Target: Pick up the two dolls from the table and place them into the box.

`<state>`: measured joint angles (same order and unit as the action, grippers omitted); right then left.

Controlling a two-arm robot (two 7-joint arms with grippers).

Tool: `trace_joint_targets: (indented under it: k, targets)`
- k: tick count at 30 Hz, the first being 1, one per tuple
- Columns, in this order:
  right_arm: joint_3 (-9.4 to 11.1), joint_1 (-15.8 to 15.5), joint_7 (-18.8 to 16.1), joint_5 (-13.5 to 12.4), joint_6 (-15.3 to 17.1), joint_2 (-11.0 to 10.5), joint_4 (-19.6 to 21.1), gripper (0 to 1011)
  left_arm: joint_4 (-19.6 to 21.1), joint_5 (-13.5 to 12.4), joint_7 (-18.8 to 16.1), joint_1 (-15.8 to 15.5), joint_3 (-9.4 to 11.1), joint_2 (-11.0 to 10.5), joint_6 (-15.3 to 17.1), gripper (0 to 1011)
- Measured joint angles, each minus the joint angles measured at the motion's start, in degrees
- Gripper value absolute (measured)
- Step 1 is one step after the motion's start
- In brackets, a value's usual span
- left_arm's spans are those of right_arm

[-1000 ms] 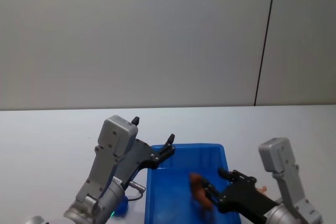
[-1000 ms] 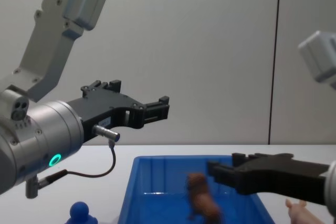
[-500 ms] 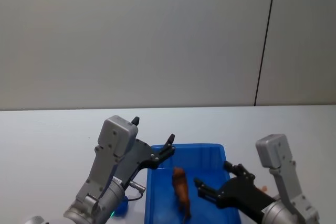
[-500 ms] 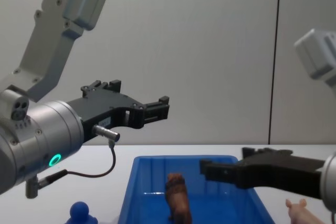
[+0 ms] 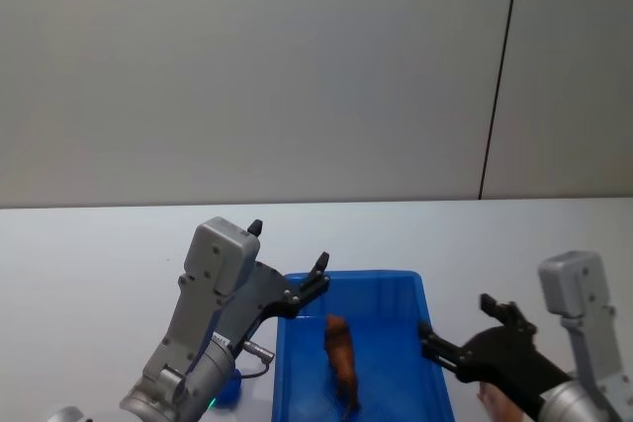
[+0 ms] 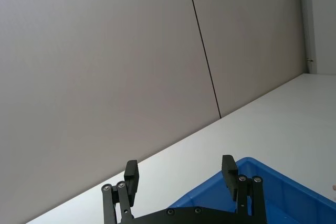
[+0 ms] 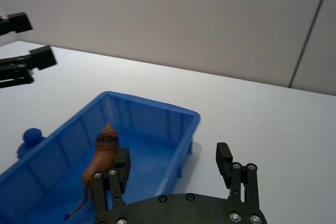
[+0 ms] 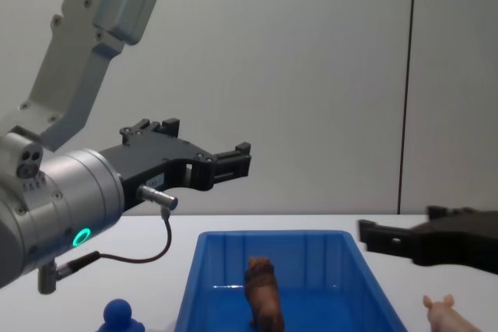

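Brown doll in box, right gripper apart

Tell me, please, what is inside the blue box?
The brown doll is inside the blue box; I see nothing else there. The right claw covers part of its floor.
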<state>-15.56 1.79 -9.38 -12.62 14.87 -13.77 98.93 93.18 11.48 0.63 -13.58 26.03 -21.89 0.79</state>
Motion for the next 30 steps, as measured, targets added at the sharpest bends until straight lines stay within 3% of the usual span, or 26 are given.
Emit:
trace_joint_targets:
  k: [15, 30]
  targets:
    - [1.52, -4.08, 6.33, -1.59, 3.3, -2.21, 2.25, 1001, 0.0, 0.0, 0.0, 0.0, 0.0, 0.0, 0.0, 1001]
    - [1.02, -5.33, 8.04, -1.97, 5.74, -1.35, -1.4, 1001, 0.0, 0.0, 0.0, 0.0, 0.0, 0.0, 0.0, 1001]
